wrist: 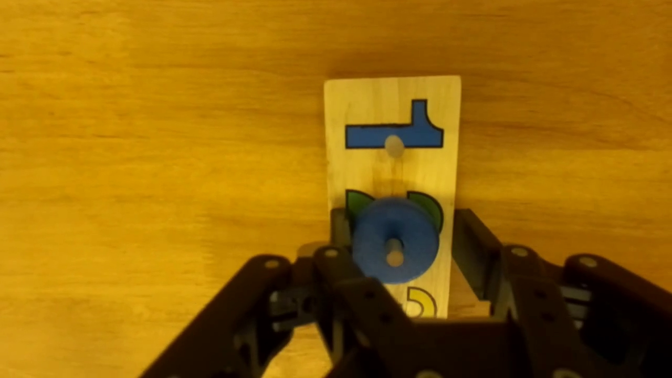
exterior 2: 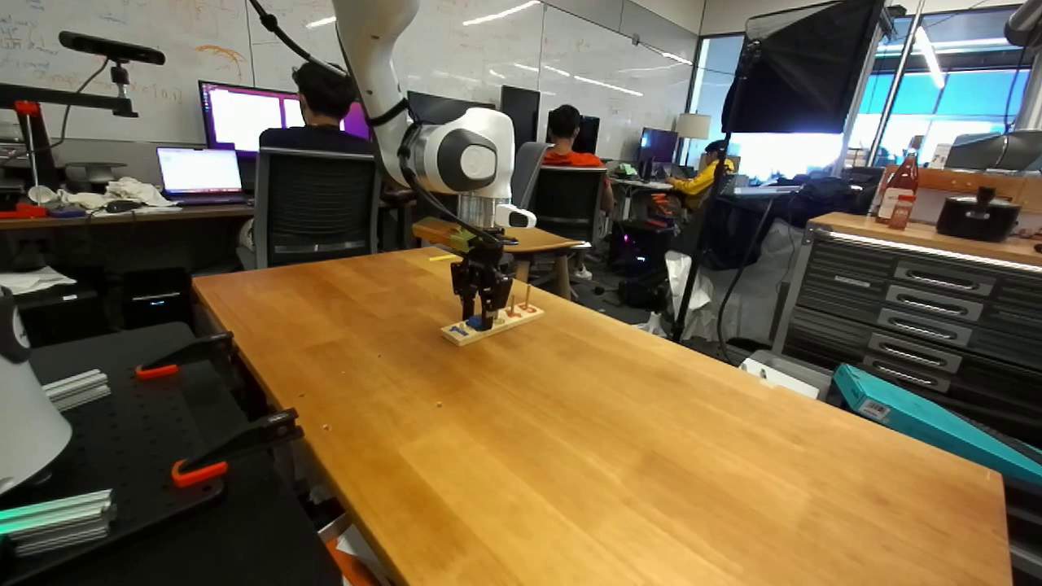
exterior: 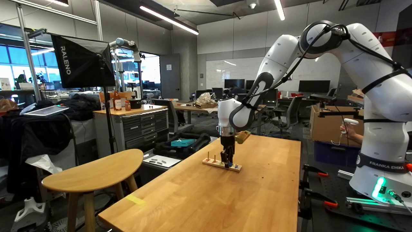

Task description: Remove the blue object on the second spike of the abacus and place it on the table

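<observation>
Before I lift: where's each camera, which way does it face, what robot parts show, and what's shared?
In an exterior view: off an end of the table, facing along its length; arm, base and gripper show.
In an exterior view: off the opposite end, facing back past the abacus; arm, gripper and part of the base show.
Wrist view: on the wrist, looking down at the blue object between the fingers.
Both exterior views share table, abacus and gripper.

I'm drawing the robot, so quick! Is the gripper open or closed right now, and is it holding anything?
Gripper: closed on the blue ring, holding it.
</observation>
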`<state>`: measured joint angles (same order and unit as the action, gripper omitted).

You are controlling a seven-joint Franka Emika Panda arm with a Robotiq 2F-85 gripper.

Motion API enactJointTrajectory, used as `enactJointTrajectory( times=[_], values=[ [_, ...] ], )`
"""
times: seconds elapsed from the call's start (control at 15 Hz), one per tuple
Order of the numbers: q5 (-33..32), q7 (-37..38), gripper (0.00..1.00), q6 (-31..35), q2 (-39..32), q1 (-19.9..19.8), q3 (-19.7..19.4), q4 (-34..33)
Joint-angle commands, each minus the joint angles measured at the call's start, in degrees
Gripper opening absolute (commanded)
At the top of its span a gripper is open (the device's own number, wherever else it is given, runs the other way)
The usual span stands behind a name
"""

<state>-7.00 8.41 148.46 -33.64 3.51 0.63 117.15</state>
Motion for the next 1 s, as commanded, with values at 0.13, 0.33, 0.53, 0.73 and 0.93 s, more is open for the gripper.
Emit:
enactJointTrajectory(
  times=[0.13,0.33,0.53,0.73,0.93],
  values=[
    [1.0,-0.3,0.27,-0.4,-0.8,0.9,-0.9,-1.2],
    [0.8,-0.3,0.27,-1.1,-1.3,0.8,-1.2,-1.5],
    [0.8,-0.1,0.77,-1.8,-1.5,0.9,-1.4,-1.7],
    [0.9,-0.2,0.98,-2.1,-1.6,0.8,-1.4,-1.7],
    [1.3,-0.6,1.00,-2.2,-1.3,0.6,-1.0,-1.7]
  ],
)
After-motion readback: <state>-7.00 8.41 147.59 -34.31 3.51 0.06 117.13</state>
